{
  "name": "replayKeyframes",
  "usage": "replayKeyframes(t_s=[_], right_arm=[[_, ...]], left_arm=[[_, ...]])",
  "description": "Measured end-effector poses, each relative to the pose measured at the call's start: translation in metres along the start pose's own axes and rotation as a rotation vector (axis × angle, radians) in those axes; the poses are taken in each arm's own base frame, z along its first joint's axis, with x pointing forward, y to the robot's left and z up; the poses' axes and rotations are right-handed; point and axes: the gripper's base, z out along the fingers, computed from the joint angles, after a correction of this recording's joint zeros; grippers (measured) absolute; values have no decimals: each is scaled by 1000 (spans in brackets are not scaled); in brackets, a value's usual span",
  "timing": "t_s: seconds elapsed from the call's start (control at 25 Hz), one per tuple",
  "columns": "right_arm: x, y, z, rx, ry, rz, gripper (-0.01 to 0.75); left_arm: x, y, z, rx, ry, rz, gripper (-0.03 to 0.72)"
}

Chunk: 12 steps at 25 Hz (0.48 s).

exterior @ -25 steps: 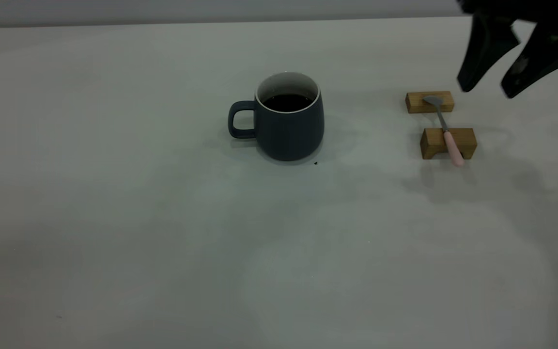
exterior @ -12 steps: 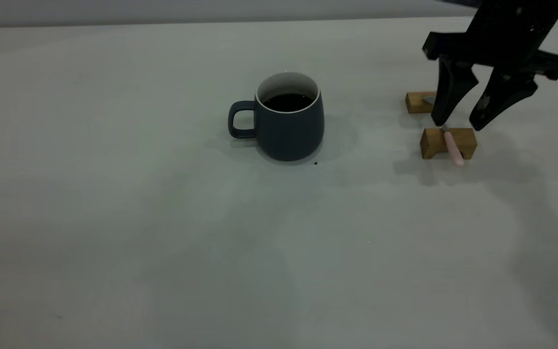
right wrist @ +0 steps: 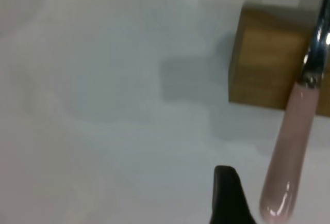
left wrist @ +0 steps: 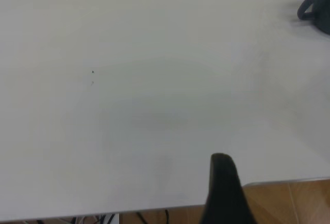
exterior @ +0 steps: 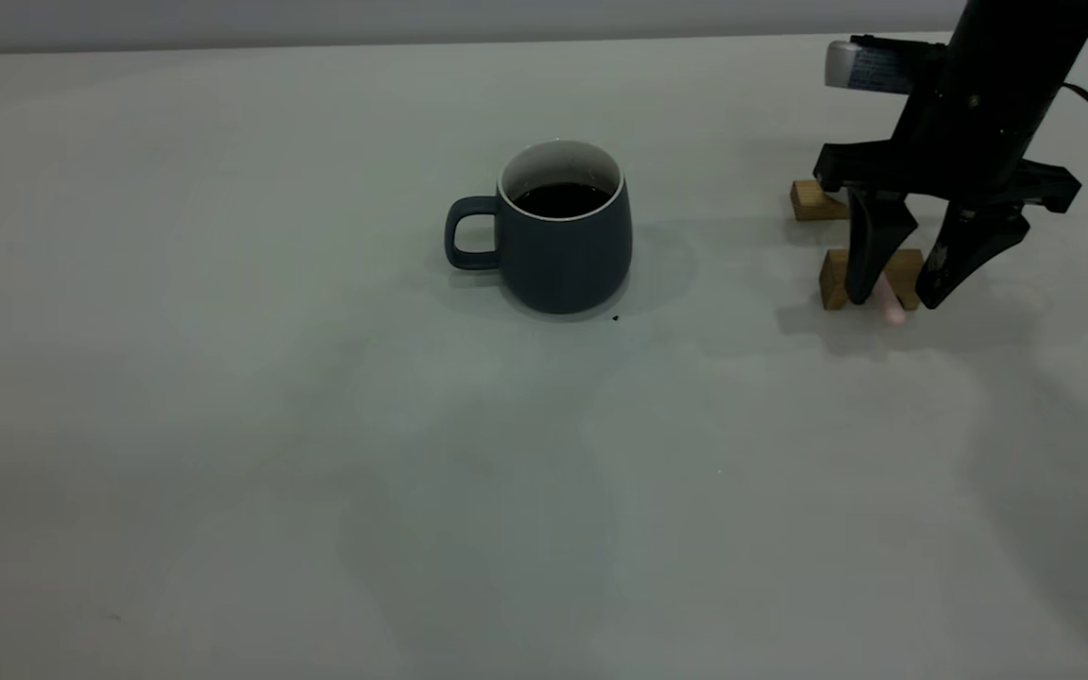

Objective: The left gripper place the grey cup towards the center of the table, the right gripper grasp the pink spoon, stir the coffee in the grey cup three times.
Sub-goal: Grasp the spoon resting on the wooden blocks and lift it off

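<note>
The grey cup [exterior: 563, 247] stands upright near the middle of the table [exterior: 270, 453], handle to the left, with dark coffee [exterior: 560, 198] inside. Far right, the pink spoon [exterior: 895, 310] lies across two wooden blocks. My right gripper [exterior: 895, 302] is open and lowered over it, one finger on each side of the pink handle [right wrist: 293, 146], without touching it. The spoon's bowl is hidden behind the gripper. My left gripper [left wrist: 278, 182] hangs by the table's edge, far from the cup [left wrist: 317, 10]; a single finger [left wrist: 223, 188] shows, nothing in it.
Two tan wooden blocks [exterior: 812, 200] [exterior: 833, 280] carry the spoon; the nearer one [right wrist: 268, 64] shows in the right wrist view. A tiny dark speck [exterior: 616, 318] lies beside the cup. Wooden floor [left wrist: 294, 203] lies beyond the table edge.
The right gripper came down from the upper right, still open, until its fingers straddle the spoon's handle at the near block. Cup and spoon have not moved.
</note>
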Motion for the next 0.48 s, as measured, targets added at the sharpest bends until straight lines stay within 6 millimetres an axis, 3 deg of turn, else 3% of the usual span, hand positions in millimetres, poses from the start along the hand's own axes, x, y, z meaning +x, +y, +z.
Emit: replayKeyframes(t_s=[0.48], right_arm=[[-3, -5, 22, 9, -6, 15, 513]], left_arm=[[0, 0, 0, 0, 0, 0, 568]])
